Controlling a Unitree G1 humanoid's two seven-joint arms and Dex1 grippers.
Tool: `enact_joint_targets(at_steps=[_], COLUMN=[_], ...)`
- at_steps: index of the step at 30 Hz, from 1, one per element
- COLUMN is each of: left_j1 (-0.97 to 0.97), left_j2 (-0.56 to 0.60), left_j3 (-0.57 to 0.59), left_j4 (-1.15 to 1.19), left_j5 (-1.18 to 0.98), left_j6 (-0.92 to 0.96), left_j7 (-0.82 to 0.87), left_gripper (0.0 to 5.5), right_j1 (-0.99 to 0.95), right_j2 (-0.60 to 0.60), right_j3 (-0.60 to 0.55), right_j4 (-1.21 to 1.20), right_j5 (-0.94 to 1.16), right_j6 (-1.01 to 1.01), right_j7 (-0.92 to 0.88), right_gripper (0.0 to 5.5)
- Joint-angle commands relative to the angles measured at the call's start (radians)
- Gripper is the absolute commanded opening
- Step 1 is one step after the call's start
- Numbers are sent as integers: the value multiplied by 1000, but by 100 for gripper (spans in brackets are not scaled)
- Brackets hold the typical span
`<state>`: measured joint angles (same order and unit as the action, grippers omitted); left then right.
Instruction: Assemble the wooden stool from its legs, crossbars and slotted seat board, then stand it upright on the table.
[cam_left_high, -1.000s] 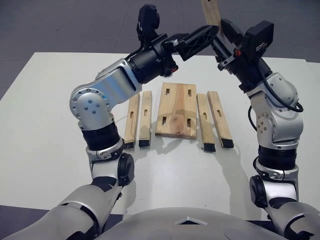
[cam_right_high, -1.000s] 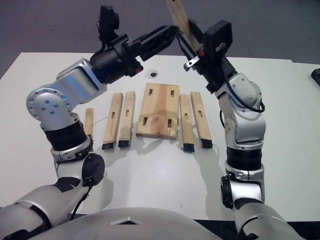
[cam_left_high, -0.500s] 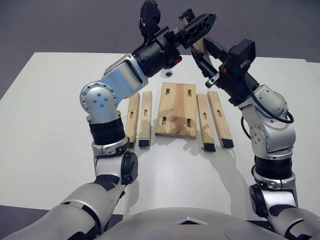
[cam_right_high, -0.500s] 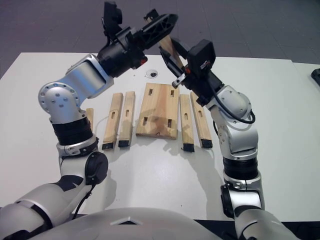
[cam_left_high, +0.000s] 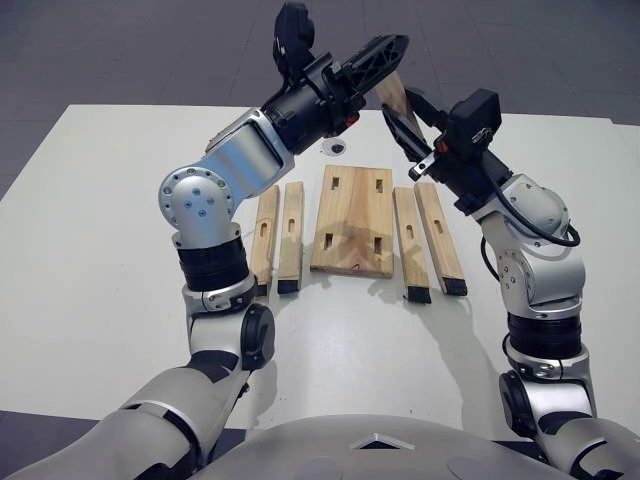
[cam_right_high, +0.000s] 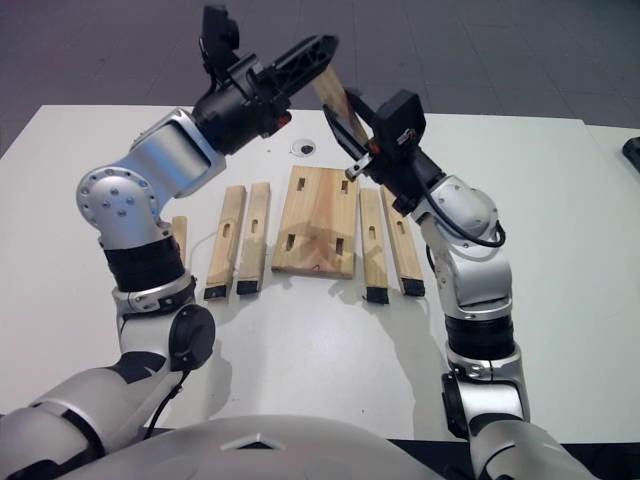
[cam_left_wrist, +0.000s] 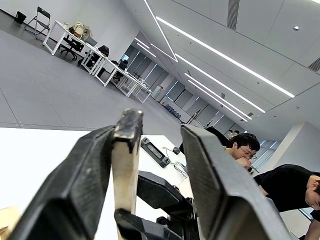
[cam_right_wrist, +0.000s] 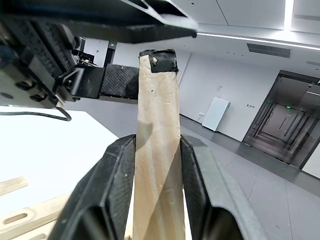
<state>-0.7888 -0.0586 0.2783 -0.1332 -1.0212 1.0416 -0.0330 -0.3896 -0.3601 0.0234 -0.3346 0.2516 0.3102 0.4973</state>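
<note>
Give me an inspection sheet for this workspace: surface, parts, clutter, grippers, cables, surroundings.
Surface: white table, round grommet hole at the far side.
Job's things: slotted seat board flat at centre; left pair of legs and right pair of legs flanking it; crossbar farther left; wooden bar raised above.
Clutter: black device with a cable at the table's far right.
Grippers: right gripper shut on the wooden bar; left gripper fingers open around its top end.
Cables: black cable looped at the right arm.
Surroundings: grey floor.

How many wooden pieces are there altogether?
7: seat board, two legs left, two right, short stick far left, one piece in right gripper. Arms may hide others.
</note>
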Motion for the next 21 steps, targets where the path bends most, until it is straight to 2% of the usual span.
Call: enact_joint_targets(at_steps=[1,7,13,14,21], left_j1=[9,17,25,28,62], left_j2=[12,24,38,39,63], left_j3=[-21,-33,-54,-59,-87], left_j4=[3,5,4,1,-20], left_j5=[2,7,26,30,115], left_j6=[-9,-21,-45,-50,-139], left_j7=[3,-2,-14,-17,-28], left_gripper=[152,55,52,52,43], right_j1=[-8,-9,-21,-24,1], right_j2=[-1,2,6,5,-21], right_j3=[12,20,25,30,55], right_j4=[8,10,34,42,82], right_j5=[-11,-16,-29,-35,-86], right_j6=[-8,-14,-11,-8,-5], right_j7=[3,1,-10,-12,-2], right_gripper=[128,128,128,165,267])
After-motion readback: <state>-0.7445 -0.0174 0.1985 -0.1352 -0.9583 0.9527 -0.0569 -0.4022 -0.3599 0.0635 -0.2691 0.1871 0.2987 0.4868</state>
